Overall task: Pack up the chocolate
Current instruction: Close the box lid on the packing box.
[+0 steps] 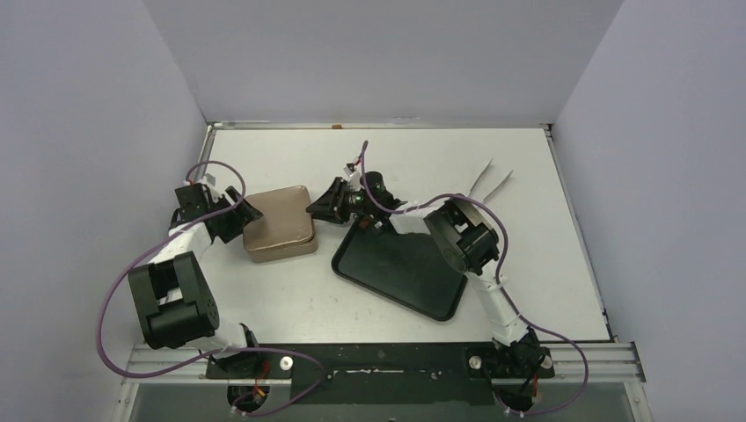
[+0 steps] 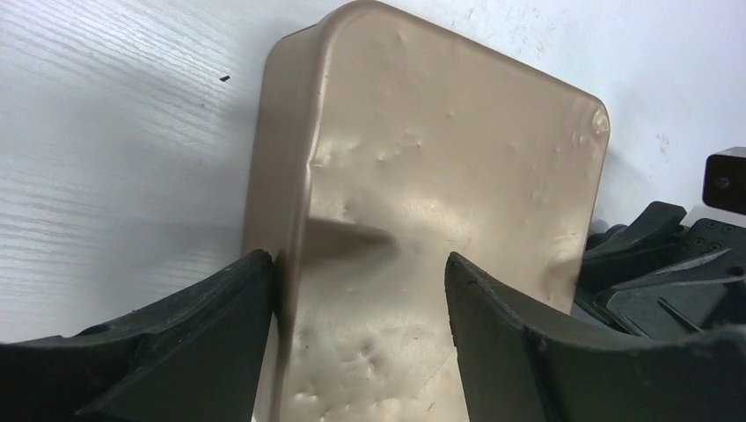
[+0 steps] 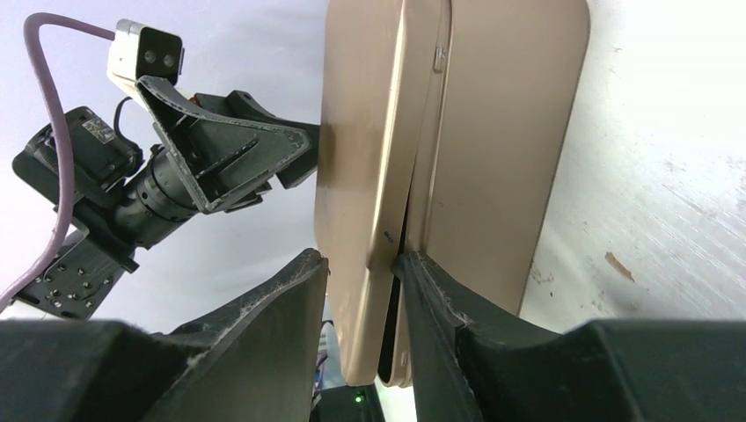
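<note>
As far as visible, can't place the chocolate: hidden in all three views, so no colour or shape to report, and inside of gold-brown tin [image 1: 280, 224] blocked by its lid [image 3: 361, 158]. Seeing tin left of centre on white table [image 1: 554, 246], square with rounded corners, top face dented and creased. Seeing lid lifted a crack along one edge in right wrist view. Marking right gripper [image 3: 365, 264] as clamped on that lid edge: one finger flat on lid's outer face, other wedged into gap between lid and tin body. Marking left gripper [image 2: 361, 268] as jaws apart at tin's opposite side: one finger touching side wall, other over lid top, not pinching anything as far as visible. Also noting black tray [image 1: 400, 268] just right of tin, partly under right arm, and pale tweezers [image 1: 489, 183] at back right of table.
</note>
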